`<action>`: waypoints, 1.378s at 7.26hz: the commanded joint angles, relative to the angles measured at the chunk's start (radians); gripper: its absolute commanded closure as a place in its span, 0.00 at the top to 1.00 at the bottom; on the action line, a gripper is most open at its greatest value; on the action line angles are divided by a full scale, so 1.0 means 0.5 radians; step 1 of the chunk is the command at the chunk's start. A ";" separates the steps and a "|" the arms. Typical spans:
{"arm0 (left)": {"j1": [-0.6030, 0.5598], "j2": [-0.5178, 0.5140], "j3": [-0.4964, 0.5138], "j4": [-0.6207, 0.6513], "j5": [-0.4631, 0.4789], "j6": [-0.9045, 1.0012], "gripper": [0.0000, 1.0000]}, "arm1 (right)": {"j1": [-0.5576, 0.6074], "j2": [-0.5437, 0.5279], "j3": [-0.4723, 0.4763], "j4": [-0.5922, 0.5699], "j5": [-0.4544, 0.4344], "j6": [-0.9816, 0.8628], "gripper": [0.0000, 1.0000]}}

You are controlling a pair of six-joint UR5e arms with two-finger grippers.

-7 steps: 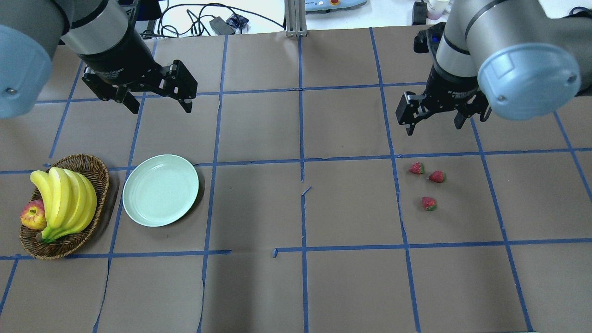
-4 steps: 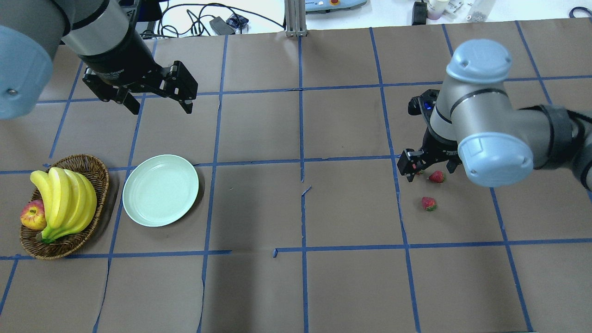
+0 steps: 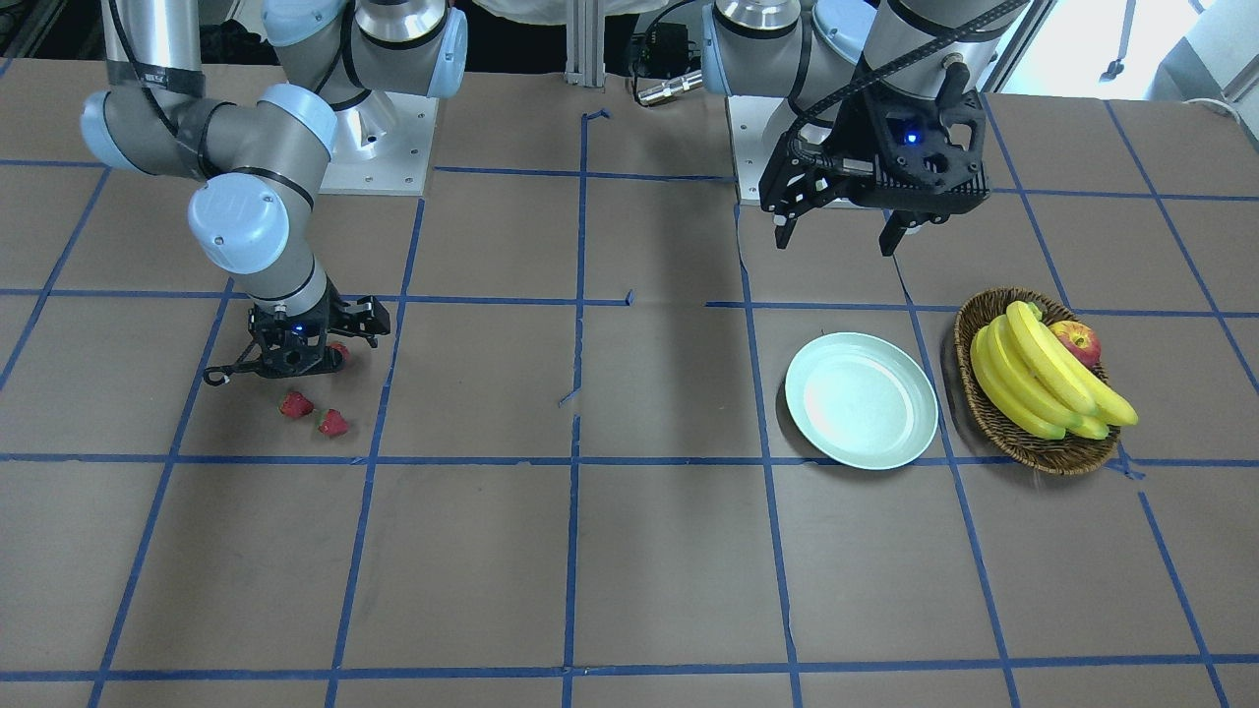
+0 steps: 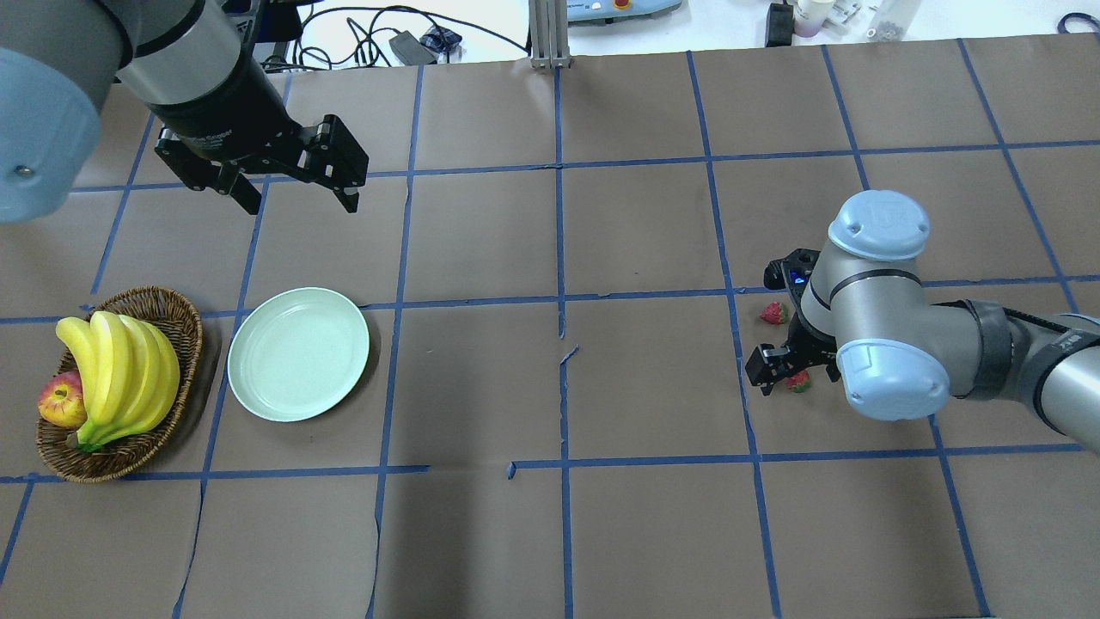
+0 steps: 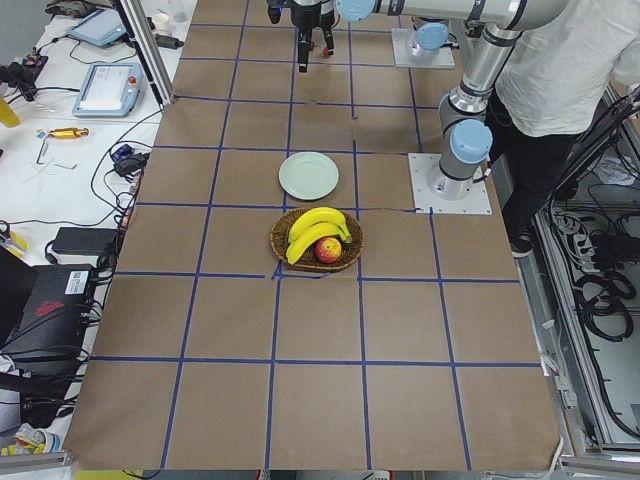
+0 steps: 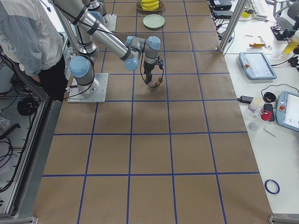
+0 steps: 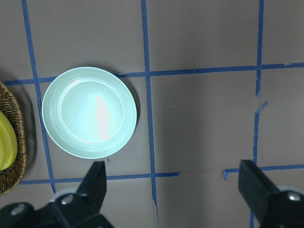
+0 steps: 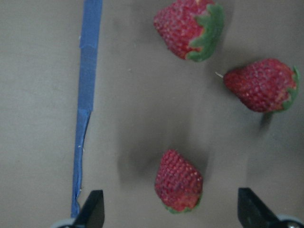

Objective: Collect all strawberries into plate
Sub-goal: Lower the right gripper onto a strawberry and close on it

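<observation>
Toward the right end of the desk (image 4: 653, 533), the right hand (image 8: 170, 211) hangs low and released. Its two fingers stand on either side of one strawberry (image 8: 179, 181) and touch nothing. The other two strawberries (image 8: 187, 28) lie close by on the side toward the far edge, apart from each other and from the first. A strip of blue tape (image 8: 88, 95) runs just beside the berries on the side toward the desk's middle. In the overhead view the right arm's hand covers part of the group.

The plate (image 4: 298, 354) sits bare in the left half of the desk, well apart from the berries. Just beside it, at the left end, stands a wicker basket (image 4: 185, 322) with bananas (image 4: 120, 370) and an apple (image 4: 60, 402). The left hand (image 4: 299, 205) hovers above that half, released and holding nothing.

Counted: three strawberries, one plate, one basket, one bunch of bananas, one apple, two hands.
</observation>
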 commanded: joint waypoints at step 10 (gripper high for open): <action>-0.003 0.000 -0.019 0.000 -0.006 0.000 1.00 | 0.595 0.038 -0.505 0.325 0.073 0.780 0.00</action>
